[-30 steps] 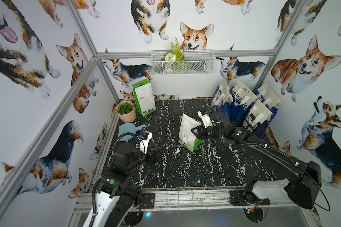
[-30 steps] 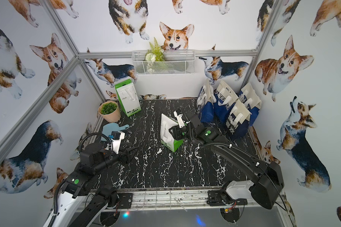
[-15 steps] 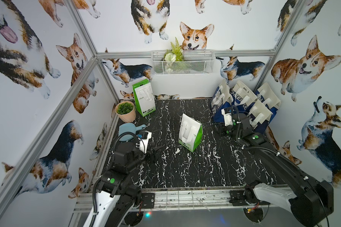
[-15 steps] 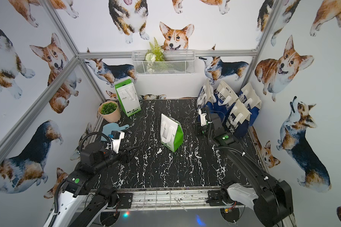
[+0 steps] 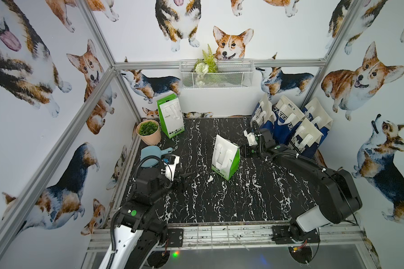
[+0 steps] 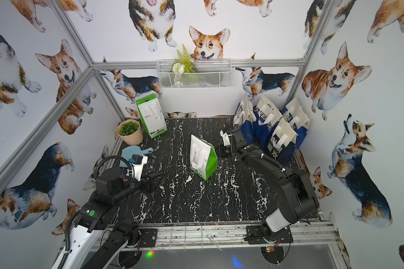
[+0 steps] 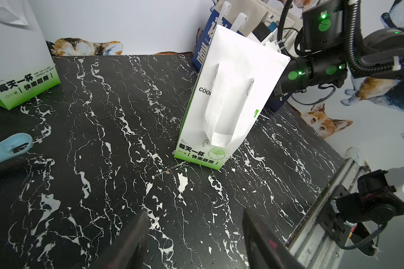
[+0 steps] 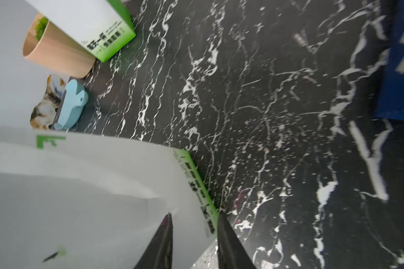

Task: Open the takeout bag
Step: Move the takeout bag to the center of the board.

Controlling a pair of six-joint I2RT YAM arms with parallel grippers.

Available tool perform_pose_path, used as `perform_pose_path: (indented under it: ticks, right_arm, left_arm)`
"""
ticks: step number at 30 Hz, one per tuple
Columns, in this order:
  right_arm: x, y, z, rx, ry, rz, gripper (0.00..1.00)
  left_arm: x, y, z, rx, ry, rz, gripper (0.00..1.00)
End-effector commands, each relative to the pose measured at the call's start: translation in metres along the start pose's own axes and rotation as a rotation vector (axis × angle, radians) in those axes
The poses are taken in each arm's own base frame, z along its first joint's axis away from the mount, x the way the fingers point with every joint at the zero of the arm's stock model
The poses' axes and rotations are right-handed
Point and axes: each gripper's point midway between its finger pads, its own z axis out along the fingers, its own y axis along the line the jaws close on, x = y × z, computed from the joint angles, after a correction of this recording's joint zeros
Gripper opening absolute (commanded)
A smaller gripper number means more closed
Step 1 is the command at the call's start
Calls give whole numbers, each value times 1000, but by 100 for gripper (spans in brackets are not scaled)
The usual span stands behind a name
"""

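Beside the right claw, in both top views: the takeout bag (image 5: 224, 158) stands upright mid-bench (image 5: 219, 202). Its top edge is pressed flat. The right claw (image 5: 242, 151) sits just at its green side wall, high up.
Left claw, in both top views: the left claw (image 6: 158, 178) hangs low over the bench, well apart from the bag, with its tips spread.
Count, in a top view:
- Two green-and-white bags: the takeout bag, and a spare bag (image 5: 172, 118) far beyond the left claw.
- Four blue-and-white bags (image 5: 287, 118), close behind the right claw.
- One plant pot (image 5: 148, 132).
- One pale blue scoop (image 5: 149, 152).
- One wire basket (image 5: 216, 80).
Left wrist view: the left claw's fingers (image 7: 141, 216) stand wide apart with only bare bench between them. The bag is ahead of them, with its handle (image 7: 222, 109) lying flat down the white face.
Right wrist view: the right claw's fingers (image 8: 167, 223) stand either side of the bag's green-edged corner, and bag wall fills the gap. I cannot tell whether they are pinching it or are only placed around it.
Progress: the mouth looks shut, so I judge nothing is opened yet.
Left to do: probably securing a wall, bringing the left claw across to the other wall, and parting the top.
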Motion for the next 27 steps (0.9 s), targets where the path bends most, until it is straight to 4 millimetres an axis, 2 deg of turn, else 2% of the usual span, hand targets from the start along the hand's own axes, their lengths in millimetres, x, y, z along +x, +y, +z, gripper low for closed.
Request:
perform_pose_path:
  ticks: [1, 5, 10, 19, 24, 27]
  right_arm:
    - [15, 12, 4, -23, 17, -10, 33]
    - [32, 19, -1, -27, 37, -10, 32]
    - [55, 39, -8, -59, 60, -31, 32]
    - [84, 66, -10, -114, 98, -26, 31]
    - [90, 60, -5, -77, 101, -36, 32]
    - [92, 56, 2, -62, 105, -39, 32]
  left_arm:
    - [-2, 0, 0, 0, -7, 11, 66]
    - [-1, 0, 0, 2, -6, 10, 66]
    - [-2, -1, -1, 4, -9, 10, 66]
    - [-2, -1, 0, 10, -8, 4, 66]
    - [-4, -6, 7, 51, -4, -28, 66]
    - [-12, -9, 12, 86, -26, -65, 69]
